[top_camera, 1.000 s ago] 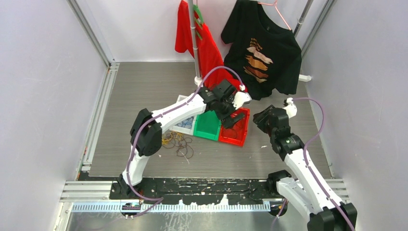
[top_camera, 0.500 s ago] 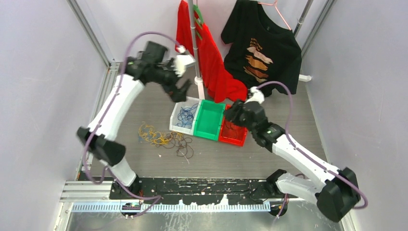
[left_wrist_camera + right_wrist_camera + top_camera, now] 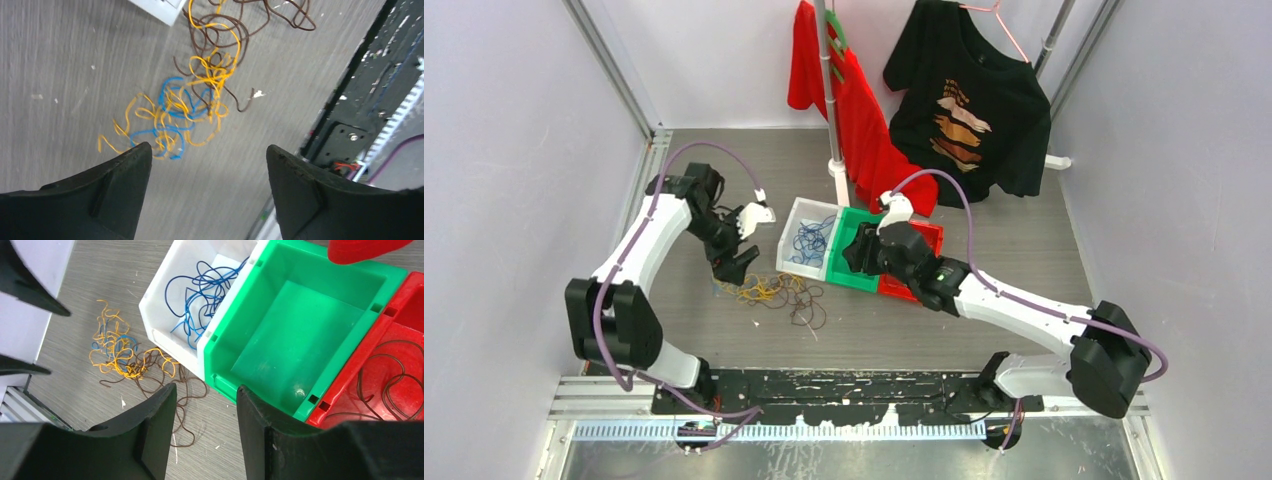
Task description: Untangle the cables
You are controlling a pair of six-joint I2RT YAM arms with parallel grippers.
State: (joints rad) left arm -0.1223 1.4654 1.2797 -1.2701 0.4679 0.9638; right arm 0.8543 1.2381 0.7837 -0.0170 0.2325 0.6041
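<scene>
The cables (image 3: 769, 292) lie in a tangle of yellow, blue and brown strands on the grey table, left of the bins. In the left wrist view the tangled cables (image 3: 185, 105) sit just ahead of my left gripper (image 3: 207, 155), which is open and empty. From above, the left gripper (image 3: 734, 262) hovers at the pile's upper left edge. My right gripper (image 3: 856, 255) hangs over the green bin. In its own view the right gripper (image 3: 206, 395) is open with nothing between the fingers. Blue cables (image 3: 205, 290) lie in the white bin and brown cables (image 3: 395, 375) in the red bin.
Three bins stand side by side: the white bin (image 3: 786, 240), the green bin (image 3: 844, 275) and the red bin (image 3: 904, 290). Behind them stands a pole (image 3: 827, 80) with a red shirt (image 3: 854, 100) and a black shirt (image 3: 969, 100). A black rail (image 3: 824, 385) runs along the near edge.
The left arm swung from over the bins out to the back left, then down to the cable pile. The right arm reached left from the right side to above the green bin.
</scene>
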